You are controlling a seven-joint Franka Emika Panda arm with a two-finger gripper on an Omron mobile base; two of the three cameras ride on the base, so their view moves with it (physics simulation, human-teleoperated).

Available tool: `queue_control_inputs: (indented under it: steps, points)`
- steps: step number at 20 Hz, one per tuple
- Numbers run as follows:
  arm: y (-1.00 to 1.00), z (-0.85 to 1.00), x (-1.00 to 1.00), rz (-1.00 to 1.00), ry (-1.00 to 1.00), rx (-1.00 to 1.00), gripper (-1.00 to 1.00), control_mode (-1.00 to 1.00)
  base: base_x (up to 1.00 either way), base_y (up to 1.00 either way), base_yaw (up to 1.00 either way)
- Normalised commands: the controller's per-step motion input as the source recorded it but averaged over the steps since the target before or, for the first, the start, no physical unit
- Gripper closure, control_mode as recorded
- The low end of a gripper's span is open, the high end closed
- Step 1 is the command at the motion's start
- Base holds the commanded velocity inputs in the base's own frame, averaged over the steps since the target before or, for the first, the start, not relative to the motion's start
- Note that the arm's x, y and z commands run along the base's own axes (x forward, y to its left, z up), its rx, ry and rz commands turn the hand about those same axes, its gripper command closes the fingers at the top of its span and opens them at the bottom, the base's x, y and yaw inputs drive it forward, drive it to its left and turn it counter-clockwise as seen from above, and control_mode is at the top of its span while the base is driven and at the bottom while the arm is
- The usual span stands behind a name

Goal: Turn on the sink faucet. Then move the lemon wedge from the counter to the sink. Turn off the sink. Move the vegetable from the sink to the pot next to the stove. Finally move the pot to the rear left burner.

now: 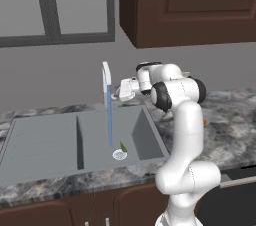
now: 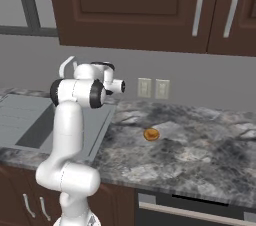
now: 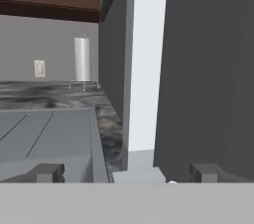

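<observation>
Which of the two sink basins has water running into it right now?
The right-hand basin of the matte grey sink, nearer the white arm: the faucet's blue stream falls there beside the round silver drain. The left basin is dry.

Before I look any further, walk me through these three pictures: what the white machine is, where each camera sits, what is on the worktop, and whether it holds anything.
The white machine is a robot arm in a computer-drawn kitchen. Two pictures come from cameras on its base, one behind it to the left and one behind it to the right. The third comes from a camera on its hand, looking along the two dark fingertips.

The gripper is open and holds nothing; it sits right beside the tall faucet, which stands close in front of the hand camera. Water is running into the grey two-basin sink, and a small green vegetable lies by the round drain. On the dark marbled counter lies a small orange thing that I cannot identify. A paper towel roll stands further along.
</observation>
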Motion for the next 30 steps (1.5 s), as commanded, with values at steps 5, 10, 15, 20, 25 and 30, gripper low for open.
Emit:
queue_control_inputs:
  steps: [5,10,15,20,25,30]
  points:
    - [0.63,0.07,0.00,0.05,0.00,0.00,-1.00,-1.00,0.00,0.00,0.00]
    - [0.69,0.12,0.00,0.04,0.00,0.00,-1.00,-1.00,0.00,0.00,0.00]
    - [0.77,0.18,0.00,0.00,0.00,-0.02,-1.00,-1.00,0.00,0.00,0.00]
    - [0.75,0.15,0.00,0.00,0.00,-0.04,-1.00,-1.00,0.00,0.00,0.00]
    - [0.66,0.10,0.00,0.00,0.00,-0.03,-1.00,-1.00,0.00,0.00,0.00]
    - [0.27,0.01,0.00,0.01,-0.02,-0.01,-1.00,-1.00,0.00,0.00,0.00]
